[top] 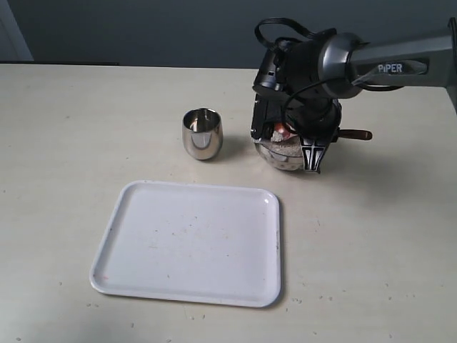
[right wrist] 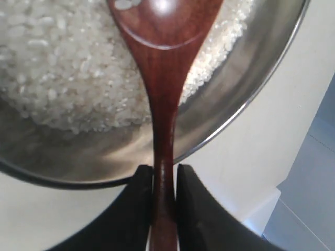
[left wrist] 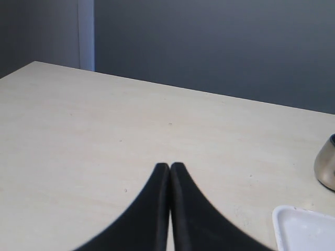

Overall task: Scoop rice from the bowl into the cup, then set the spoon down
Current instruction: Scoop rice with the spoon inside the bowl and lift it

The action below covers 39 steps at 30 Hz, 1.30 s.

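My right gripper (right wrist: pixel 164 172) is shut on the handle of the dark reddish-brown spoon (right wrist: pixel 162 94). The spoon's oval end lies over the white rice (right wrist: pixel 57 68) inside the steel bowl (right wrist: pixel 246 89). In the exterior view the right arm covers most of the bowl (top: pixel 283 153), and the spoon's handle end (top: pixel 357 134) sticks out to the right. The steel cup (top: pixel 202 133) stands upright to the left of the bowl; its edge shows in the left wrist view as well (left wrist: pixel 327 167). My left gripper (left wrist: pixel 170 166) is shut on nothing above bare table.
A white tray (top: pixel 191 243) lies in front of the cup and bowl; its corner shows in the left wrist view (left wrist: pixel 303 230). The table (top: pixel 371 236) is pale wood, with a dark wall behind it.
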{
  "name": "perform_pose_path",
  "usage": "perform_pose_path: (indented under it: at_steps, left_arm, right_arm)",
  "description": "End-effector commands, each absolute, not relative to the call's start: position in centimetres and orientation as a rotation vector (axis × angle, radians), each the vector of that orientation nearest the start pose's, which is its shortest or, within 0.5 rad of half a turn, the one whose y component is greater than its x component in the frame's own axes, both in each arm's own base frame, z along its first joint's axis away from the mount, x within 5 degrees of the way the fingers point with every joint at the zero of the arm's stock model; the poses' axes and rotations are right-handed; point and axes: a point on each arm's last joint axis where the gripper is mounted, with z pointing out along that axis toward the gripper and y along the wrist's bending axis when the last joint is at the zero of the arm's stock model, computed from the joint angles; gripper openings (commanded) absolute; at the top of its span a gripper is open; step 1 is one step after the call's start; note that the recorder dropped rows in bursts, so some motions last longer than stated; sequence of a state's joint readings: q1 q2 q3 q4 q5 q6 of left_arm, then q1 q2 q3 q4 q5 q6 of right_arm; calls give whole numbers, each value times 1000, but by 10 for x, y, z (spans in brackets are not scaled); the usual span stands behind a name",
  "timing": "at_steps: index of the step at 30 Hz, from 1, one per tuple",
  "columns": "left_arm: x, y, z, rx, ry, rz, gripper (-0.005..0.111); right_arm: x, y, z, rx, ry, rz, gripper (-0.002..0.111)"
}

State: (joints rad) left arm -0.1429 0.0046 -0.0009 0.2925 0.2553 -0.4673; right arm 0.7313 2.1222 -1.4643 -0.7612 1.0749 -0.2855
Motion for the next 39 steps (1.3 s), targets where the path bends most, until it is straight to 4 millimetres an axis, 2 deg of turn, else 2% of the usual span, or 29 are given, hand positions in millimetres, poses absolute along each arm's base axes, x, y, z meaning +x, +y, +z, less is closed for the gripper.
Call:
perform_pose_path:
  at_steps: [1, 9, 20, 31, 39]
  left_arm:
    - [56, -1, 192, -90, 1721, -180, 1]
    - [56, -1, 192, -90, 1721, -180, 1]
    - [56, -1, 192, -90, 1721, -180, 1]
    - [56, -1, 192, -90, 1721, -180, 1]
    - [56, -1, 192, -90, 1721, -180, 1]
  right_arm:
    - [339, 229, 158, -1891, 2243, -953, -1]
    - [336, 228, 157, -1887, 2280, -942, -1]
    - [337, 223, 179, -1813, 2282, -894, -1]
    - [336, 222, 181, -1803, 2301, -883, -1]
    - [334, 222, 192, -1776, 2301, -844, -1]
